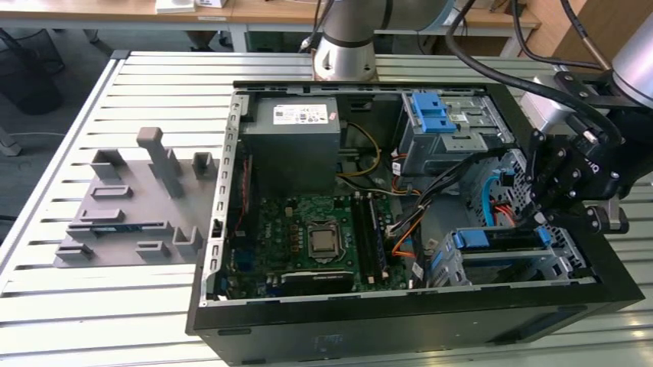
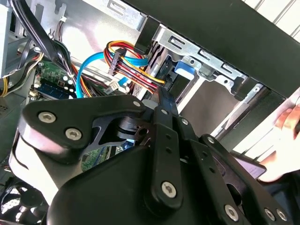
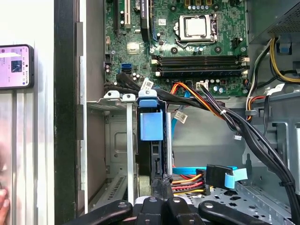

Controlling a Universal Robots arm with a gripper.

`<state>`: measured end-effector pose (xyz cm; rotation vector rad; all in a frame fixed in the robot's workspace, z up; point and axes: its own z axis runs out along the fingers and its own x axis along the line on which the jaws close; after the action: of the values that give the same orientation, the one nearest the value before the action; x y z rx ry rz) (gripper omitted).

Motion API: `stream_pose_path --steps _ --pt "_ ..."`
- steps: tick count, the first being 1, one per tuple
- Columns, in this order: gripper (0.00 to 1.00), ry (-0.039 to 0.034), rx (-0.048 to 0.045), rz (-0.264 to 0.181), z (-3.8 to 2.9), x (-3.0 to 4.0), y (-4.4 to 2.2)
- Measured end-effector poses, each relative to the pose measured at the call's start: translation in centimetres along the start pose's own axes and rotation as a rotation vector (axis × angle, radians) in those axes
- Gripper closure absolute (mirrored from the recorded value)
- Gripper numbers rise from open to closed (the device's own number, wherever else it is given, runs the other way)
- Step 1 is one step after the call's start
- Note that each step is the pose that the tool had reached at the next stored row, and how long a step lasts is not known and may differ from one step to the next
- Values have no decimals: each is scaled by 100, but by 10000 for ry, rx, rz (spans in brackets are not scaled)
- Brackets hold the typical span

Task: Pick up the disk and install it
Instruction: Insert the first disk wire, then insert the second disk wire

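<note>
Open computer case (image 1: 408, 325) lies on its side on the slatted surface (image 1: 102, 306). The disk (image 1: 500, 238) is already down in the metal drive cage (image 1: 574, 264) in the lower right of the exterior view, standing on edge with its blue rail up. In the first wrist view the disk (image 3: 151, 157) is seen edge-on at frame centre, a dark slab with a blue tab on top, between the cage's metal uprights. Whether it is fully seated can't be told.

The end effector (image 1: 556, 218) hangs over the cage at the right edge of the exterior view. In the second wrist view the end effector (image 2: 159, 98) looks clenched, tips together with nothing visible between them, just beside the disk's near edge. Contact can't be confirmed.

Handling, as a judgement:
- It is a rigid metal block, fairly heavy for its size, and won't flex.
- It is shock-sensitive, so no dropping or hard jamming.
- The flat faces are smooth and could slip.
- Best hold is across the two flat faces or on the plastic side rails, away from the connector end, where the red, yellow and blue cables (image 3: 187, 180) bunch.
- The cage slot is snug, so it must stay square or the rails will bind.

A phone (image 3: 16, 65) lies on the surface outside the case wall, upper left of the first wrist view. A person's hand (image 2: 287, 117) shows at the right edge of the second wrist view.
</note>
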<state>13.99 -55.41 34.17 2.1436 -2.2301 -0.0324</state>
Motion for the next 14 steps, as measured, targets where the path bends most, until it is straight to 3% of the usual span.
stream_pose_path --steps 14 --pt "89 0 0 0 -6 0 0"
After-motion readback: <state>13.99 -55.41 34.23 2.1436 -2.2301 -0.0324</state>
